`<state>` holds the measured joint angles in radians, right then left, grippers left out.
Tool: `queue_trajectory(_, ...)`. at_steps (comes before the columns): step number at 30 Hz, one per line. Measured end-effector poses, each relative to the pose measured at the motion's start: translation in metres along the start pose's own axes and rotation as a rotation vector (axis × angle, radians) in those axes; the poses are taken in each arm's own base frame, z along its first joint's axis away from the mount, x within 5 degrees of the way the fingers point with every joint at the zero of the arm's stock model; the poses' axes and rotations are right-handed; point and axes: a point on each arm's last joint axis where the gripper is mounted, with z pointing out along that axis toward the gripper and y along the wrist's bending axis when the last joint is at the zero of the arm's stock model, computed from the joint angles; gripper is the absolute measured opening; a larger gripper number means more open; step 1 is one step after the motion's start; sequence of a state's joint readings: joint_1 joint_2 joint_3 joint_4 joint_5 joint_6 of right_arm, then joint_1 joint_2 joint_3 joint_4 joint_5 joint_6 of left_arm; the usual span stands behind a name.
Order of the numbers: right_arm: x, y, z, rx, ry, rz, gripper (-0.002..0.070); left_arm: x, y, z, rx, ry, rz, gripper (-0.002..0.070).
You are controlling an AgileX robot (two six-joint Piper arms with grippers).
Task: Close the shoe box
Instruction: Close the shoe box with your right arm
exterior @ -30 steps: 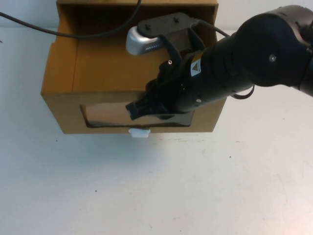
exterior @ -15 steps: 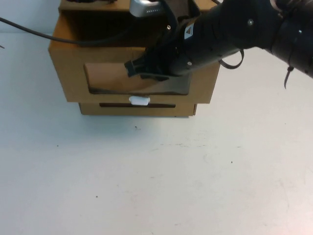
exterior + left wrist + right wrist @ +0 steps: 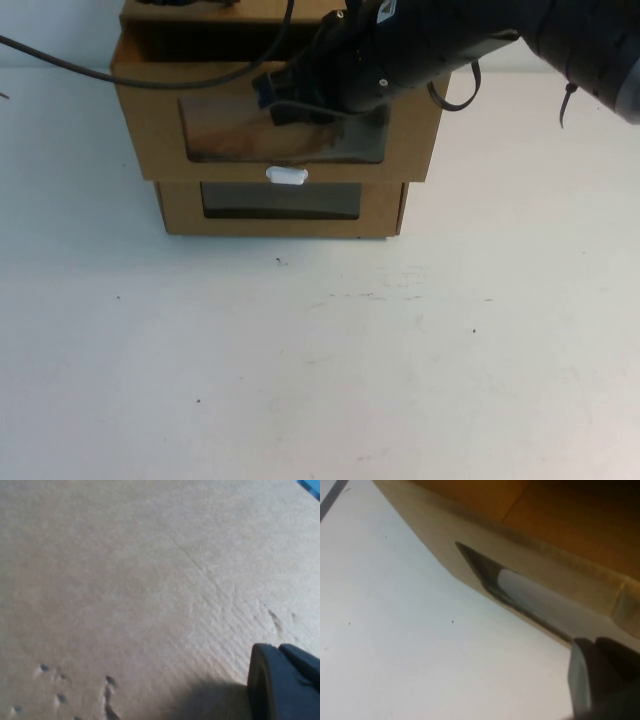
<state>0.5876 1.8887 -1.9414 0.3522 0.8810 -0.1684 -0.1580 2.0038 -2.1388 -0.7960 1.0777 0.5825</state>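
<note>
The shoe box [image 3: 150,125] is a brown cardboard drawer at the far middle of the table, stacked on a like box. Its front panel has a clear window [image 3: 230,135] with a white pull tab [image 3: 286,176] below it. The drawer stands only a little out of its shell. My right gripper [image 3: 268,100] is shut and pressed against the front panel over the window; the right wrist view shows its fingers [image 3: 600,680] beside the cardboard front [image 3: 485,550]. My left gripper [image 3: 285,682] looks shut, close against a plain cardboard face [image 3: 125,580], and is out of the high view.
The lower brown box [image 3: 180,208] with its own window [image 3: 280,200] bears the shoe box. A black cable [image 3: 70,65] runs in from the left over the box top. White table [image 3: 320,350] spreads in front of the boxes.
The drawer has slid back into its shell, from far pulled out to nearly flush. My right gripper moved away with the front panel. The lower box has come into view.
</note>
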Motion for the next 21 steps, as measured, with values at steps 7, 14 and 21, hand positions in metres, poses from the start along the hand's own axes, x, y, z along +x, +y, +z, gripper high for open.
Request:
queue_trajectory(7, -0.004, -0.013, -0.007, 0.011, -0.011, 0.025, -0.0011, 0.000, 0.000, 0.000, 0.000, 0.000, 0.000, -0.0005)
queue_trajectory(14, -0.007, -0.016, -0.007, 0.017, -0.049, 0.033, -0.0011, 0.000, 0.000, 0.000, 0.000, 0.000, -0.005, -0.0005)
queue_trajectory(21, -0.013, -0.019, 0.002, 0.026, -0.115, 0.026, -0.0012, 0.000, 0.000, 0.000, 0.000, 0.000, -0.005, -0.0005)
